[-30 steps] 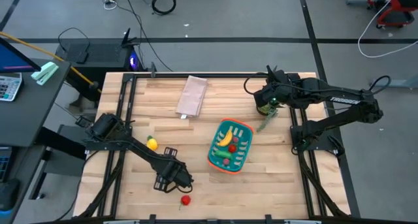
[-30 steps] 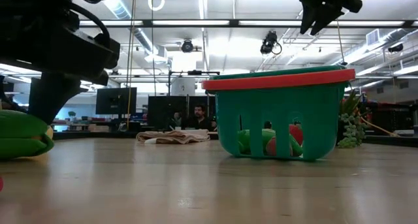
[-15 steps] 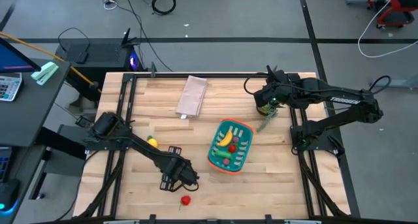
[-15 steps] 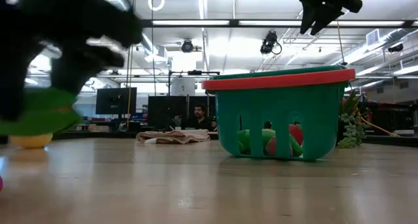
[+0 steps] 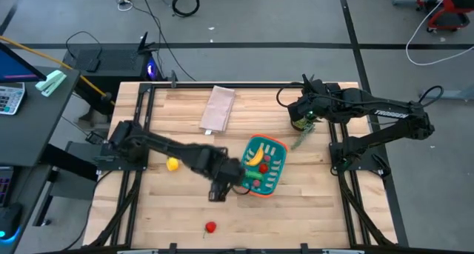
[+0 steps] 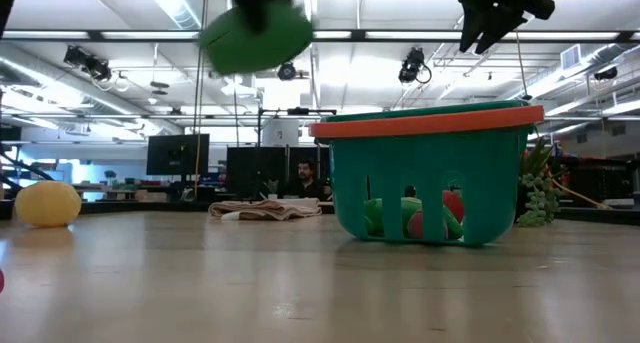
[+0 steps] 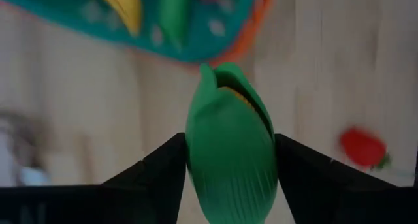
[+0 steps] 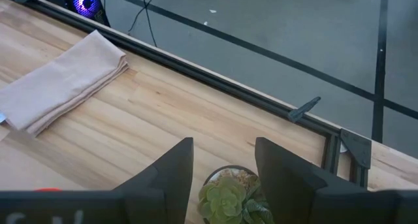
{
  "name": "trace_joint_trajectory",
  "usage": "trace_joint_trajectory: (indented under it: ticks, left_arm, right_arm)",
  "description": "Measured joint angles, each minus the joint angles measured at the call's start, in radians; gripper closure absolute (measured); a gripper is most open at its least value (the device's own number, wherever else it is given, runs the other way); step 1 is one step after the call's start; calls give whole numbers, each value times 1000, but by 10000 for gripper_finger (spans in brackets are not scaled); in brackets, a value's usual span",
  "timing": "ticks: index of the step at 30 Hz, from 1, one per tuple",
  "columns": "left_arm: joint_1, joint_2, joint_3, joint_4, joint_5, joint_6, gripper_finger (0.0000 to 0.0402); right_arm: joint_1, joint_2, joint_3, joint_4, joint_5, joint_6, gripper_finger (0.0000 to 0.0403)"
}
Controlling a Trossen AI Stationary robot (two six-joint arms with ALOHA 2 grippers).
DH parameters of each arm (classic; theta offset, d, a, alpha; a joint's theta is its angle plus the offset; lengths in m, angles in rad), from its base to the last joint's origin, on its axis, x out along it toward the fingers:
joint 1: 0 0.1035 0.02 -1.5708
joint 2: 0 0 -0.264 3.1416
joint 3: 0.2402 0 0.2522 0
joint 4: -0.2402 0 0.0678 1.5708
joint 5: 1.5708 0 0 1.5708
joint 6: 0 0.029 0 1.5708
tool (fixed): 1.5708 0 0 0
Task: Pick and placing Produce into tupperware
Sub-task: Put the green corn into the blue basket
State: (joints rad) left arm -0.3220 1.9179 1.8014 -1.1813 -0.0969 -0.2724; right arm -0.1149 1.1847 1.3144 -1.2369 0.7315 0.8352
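Observation:
My left gripper is shut on a green pod, a husk with yellow showing at its tip, held in the air just left of the teal basket. In the low view the pod is above the height of the basket's orange rim. The basket holds a banana, red balls and green pieces. A yellow lemon and a red tomato lie on the table. My right gripper is open and empty above a small potted plant at the far right. My left gripper pinches the green pod by its two long sides between its two fingers. The fingers come nearly straight down from above and stand across the pod's length. The pod's tip sticks out past the fingertips toward the basket. The pod is lifted clear of the table.
A folded beige cloth lies at the far middle of the table. A green sprig lies between the potted plant and the basket. Bare wood lies along the near edge, right of the tomato. A person sits in the room far behind the table.
My left gripper has carried the green pod from the near left of the table toward the right and far side, up to the basket's left side. It has risen, and the pod, low over the table before, is now lifted above the basket's rim.

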Motion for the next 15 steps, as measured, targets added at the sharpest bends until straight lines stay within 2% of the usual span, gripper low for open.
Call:
trace_joint_trajectory:
  ticks: [6,10,15]
  left_arm:
    - [86,-1,120,133,-23,57,182]
    - [147,-1,123,277,-23,60,176]
    - [198,30,120,342,-23,60,180]
  right_arm:
    - [0,0,0,0,6,0,230]
    - [0,0,0,0,33,-22,230]
    - [-1,0,0,0,36,-36,230]
